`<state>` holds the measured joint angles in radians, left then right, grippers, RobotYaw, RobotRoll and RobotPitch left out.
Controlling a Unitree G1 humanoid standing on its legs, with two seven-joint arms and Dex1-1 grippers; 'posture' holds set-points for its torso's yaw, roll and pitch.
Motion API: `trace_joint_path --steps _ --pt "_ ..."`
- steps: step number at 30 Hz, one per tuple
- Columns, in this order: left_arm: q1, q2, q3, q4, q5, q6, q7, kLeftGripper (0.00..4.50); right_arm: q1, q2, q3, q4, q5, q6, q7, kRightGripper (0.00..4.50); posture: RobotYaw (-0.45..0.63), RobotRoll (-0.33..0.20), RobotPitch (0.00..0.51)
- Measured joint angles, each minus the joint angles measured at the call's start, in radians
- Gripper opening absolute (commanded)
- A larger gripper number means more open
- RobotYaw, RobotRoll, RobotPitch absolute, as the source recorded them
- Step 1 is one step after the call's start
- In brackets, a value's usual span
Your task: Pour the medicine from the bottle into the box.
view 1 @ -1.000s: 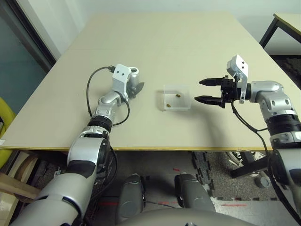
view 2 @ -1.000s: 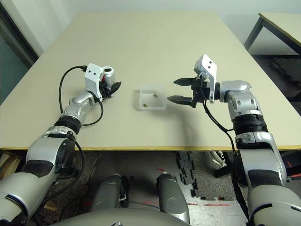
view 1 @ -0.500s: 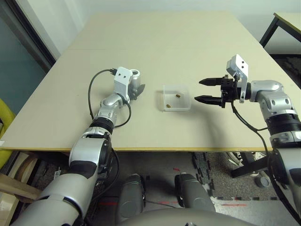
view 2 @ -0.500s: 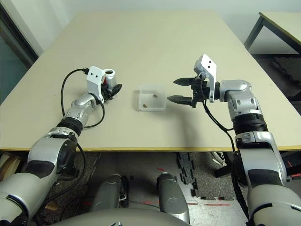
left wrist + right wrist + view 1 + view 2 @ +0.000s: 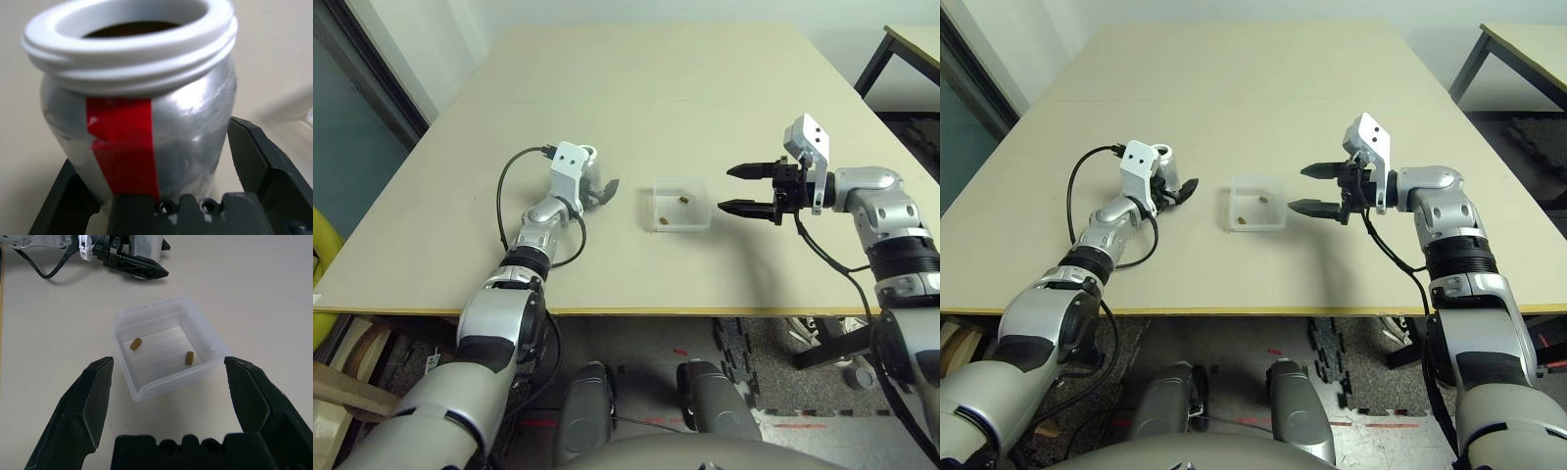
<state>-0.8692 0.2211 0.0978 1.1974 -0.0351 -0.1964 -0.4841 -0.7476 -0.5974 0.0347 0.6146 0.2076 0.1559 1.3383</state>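
The bottle (image 5: 146, 98), silver with a white rim, a red stripe and no cap on it, stands upright on the table (image 5: 636, 88) left of the box. My left gripper (image 5: 597, 182) is open around it, one finger (image 5: 254, 152) clearly apart from its side. The wrist camera mount partly hides the bottle (image 5: 1163, 153) in the head views. The box (image 5: 681, 204), a clear shallow tray, sits mid-table with two brownish pills of medicine (image 5: 136, 343) in it. My right gripper (image 5: 736, 188) hovers open just right of the box, fingers pointing at it, with nothing between them.
A black cable (image 5: 509, 186) loops over the table beside my left wrist. The table's front edge (image 5: 636, 311) runs close below both arms. A second table (image 5: 911, 44) stands off the far right corner.
My left gripper has opened and let go of the bottle, which stays upright on the table. The right arm, box and pills have not moved.
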Motion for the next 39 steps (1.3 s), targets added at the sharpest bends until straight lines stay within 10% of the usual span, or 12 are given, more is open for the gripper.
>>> trace_joint_path --steps 26,39 --pt "0.118 0.037 0.023 -0.166 -0.042 0.003 -0.047 4.47 -0.023 0.023 0.010 0.046 -0.020 -0.031 0.007 4.50 -0.16 0.000 0.056" --pt "0.353 0.069 0.019 -0.553 -0.070 0.150 -0.102 4.47 -0.024 0.028 0.010 0.057 -0.024 -0.038 0.007 4.50 -0.16 0.000 0.072"
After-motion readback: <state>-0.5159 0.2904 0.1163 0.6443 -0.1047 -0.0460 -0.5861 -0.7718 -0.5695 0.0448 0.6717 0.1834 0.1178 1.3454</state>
